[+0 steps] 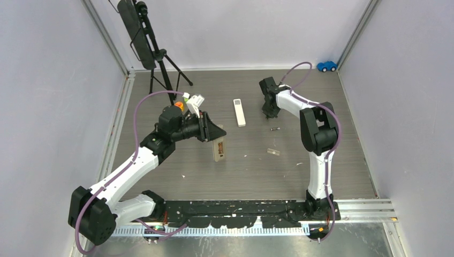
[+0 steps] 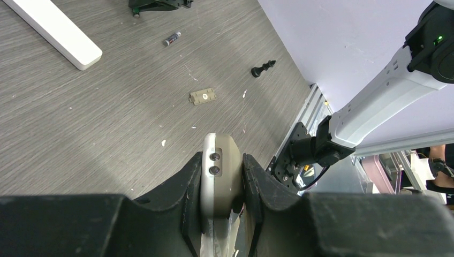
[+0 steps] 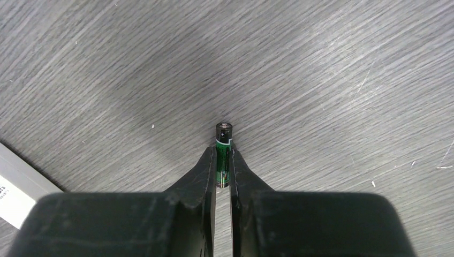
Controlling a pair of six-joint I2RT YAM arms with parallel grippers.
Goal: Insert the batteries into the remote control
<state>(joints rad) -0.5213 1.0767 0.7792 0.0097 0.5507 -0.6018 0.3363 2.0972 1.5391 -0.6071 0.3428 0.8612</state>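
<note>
My left gripper [image 2: 223, 158] is shut on a beige-grey remote control [image 2: 220, 170], gripping its sides; in the top view the remote [image 1: 218, 149] hangs above the table's middle left. My right gripper [image 3: 223, 151] is shut on a dark green battery [image 3: 224, 160], whose tip pokes out past the fingertips close over the table. In the top view this gripper [image 1: 269, 113] is at the back right. A second battery [image 1: 275, 129] lies on the table just in front of it and also shows in the left wrist view [image 2: 172, 38].
A white remote [image 1: 239, 112] lies flat between the two grippers. A small beige battery cover [image 2: 203, 96] and a black knob-like piece [image 2: 263, 68] lie on the table. A tripod [image 1: 160, 59] stands back left, a blue toy car [image 1: 326, 66] back right.
</note>
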